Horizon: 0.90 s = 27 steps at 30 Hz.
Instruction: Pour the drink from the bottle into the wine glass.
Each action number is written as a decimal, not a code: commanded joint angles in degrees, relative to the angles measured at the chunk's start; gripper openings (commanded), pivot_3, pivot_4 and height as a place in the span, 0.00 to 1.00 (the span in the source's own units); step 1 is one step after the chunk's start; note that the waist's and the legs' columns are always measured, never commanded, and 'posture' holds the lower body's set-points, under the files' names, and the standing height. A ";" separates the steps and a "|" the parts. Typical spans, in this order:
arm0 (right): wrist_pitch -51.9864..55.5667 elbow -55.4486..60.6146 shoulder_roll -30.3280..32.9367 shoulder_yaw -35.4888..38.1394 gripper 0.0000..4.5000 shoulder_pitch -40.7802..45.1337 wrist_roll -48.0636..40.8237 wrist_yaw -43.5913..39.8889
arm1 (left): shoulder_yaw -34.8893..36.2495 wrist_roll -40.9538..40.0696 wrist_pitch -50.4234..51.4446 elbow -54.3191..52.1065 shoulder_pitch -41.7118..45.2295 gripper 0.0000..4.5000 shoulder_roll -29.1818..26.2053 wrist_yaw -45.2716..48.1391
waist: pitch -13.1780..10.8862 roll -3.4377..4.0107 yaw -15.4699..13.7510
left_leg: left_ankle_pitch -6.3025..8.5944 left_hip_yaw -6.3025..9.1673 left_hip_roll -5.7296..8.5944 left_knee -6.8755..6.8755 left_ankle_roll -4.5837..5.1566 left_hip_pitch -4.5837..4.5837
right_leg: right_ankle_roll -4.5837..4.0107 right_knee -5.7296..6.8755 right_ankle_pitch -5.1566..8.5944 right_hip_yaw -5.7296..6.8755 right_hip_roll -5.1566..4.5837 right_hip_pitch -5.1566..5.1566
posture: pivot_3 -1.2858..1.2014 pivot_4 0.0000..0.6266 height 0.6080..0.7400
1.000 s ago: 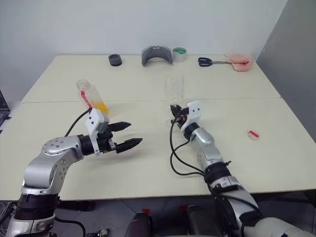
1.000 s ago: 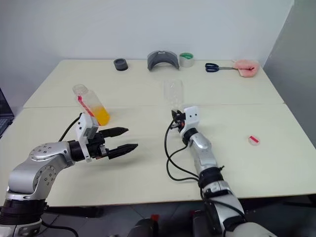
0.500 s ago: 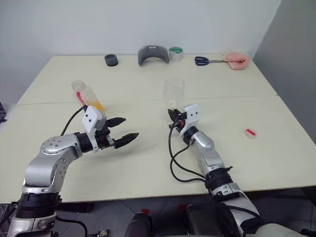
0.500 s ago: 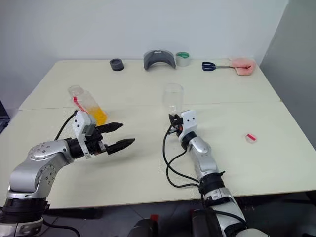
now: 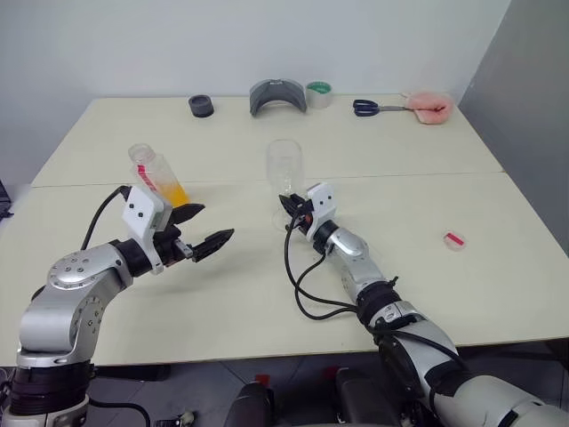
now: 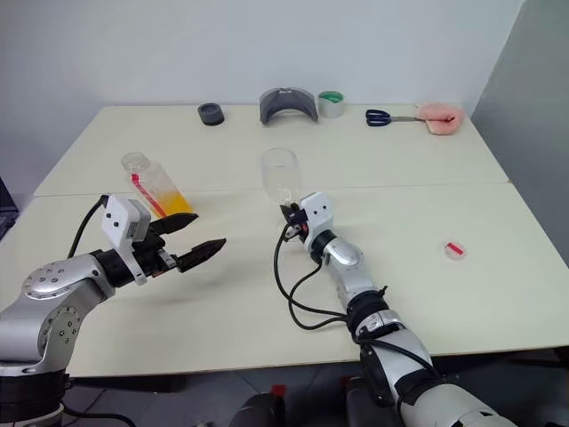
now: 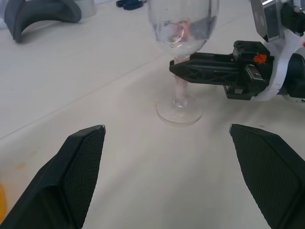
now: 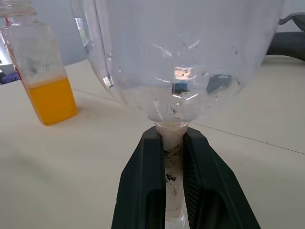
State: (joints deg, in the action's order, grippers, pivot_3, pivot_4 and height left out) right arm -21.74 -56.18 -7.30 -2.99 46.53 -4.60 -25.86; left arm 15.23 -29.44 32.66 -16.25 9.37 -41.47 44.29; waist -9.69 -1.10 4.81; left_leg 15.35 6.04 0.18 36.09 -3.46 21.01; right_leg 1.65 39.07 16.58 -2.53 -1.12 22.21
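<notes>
Now the bottle (image 5: pixel 158 175) holds orange drink (image 8: pixel 51 100); right hand (image 8: pixel 174 143) clamps the empty wine glass (image 5: pixel 285 173); left hand (image 5: pixel 203 228) gapes.

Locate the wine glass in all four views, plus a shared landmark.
Left eye view: wine glass at table centre, stem in the right gripper.
Right eye view: centre too.
Left wrist view: upper middle, foot on the table.
Right wrist view: bowl fills the top.
Shared landmark: the bottle.
</notes>
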 commanded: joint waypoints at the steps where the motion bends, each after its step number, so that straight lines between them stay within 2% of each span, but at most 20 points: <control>1: -1.21 0.48 -0.99 0.49 0.04 0.76 -0.57 -1.29 | 1.94 -1.84 0.82 -2.89 1.36 1.00 -0.67 -0.83 | 0.00 0.00 0.00 | 0.00 0.00 0.00 0.00 0.00 0.00 | 0.00 0.02 0.00 0.00 0.01 0.00 | 0.52 0.24 1.00; 3: -1.27 0.98 -0.80 0.57 0.04 0.41 -0.68 -1.57 | 1.85 -2.16 1.14 -3.10 1.68 1.00 -0.67 -0.95 | 0.00 0.00 0.00 | 0.00 0.01 -0.01 0.00 -0.01 0.00 | 0.00 0.02 0.00 0.01 0.01 0.00 | 0.52 0.24 1.00; 5: -1.21 1.51 -0.63 0.68 0.20 0.19 -0.74 -1.70 | 1.43 -2.30 1.09 -3.05 2.06 1.00 -0.66 -0.96 | 0.00 0.00 -0.01 | 0.00 0.01 0.00 0.01 -0.01 0.00 | 0.00 0.02 0.00 0.01 0.01 0.00 | 0.52 0.24 1.00; 8: -0.88 2.06 -0.63 1.01 0.38 0.18 -1.09 -2.42 | 0.52 -2.17 0.72 -2.80 2.93 1.00 -0.52 -0.92 | 0.00 0.00 -0.02 | -0.01 0.01 0.00 0.00 -0.01 0.00 | 0.00 0.01 0.00 0.01 0.01 0.00 | 0.52 0.24 1.00; 16: 0.01 3.22 -0.40 1.31 1.00 0.08 -2.02 -3.62 | -0.16 -1.96 -0.42 -2.53 4.16 1.00 0.01 -0.81 | -0.01 0.01 -0.01 | -0.01 0.01 0.00 0.00 -0.01 0.00 | 0.00 0.01 0.00 0.00 0.00 0.00 | 0.52 0.24 1.00; 27: 3.76 5.54 0.29 1.88 1.00 -0.96 -3.66 -7.27 | -0.47 -1.80 -2.32 -3.19 4.14 1.00 0.35 -0.27 | -0.01 0.01 -0.02 | -0.01 0.00 0.01 0.00 -0.01 0.00 | 0.00 0.00 0.00 0.00 0.00 0.00 | 0.52 0.24 1.00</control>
State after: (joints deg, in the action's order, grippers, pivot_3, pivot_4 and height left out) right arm -18.42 -53.68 -7.12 -1.36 45.78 -7.12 -31.56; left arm 14.37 -30.96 31.91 -17.46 12.75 -41.20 43.63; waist -9.70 -1.09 4.79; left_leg 15.35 6.04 0.19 36.09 -3.47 21.01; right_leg 1.65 39.07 16.58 -2.53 -1.12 22.21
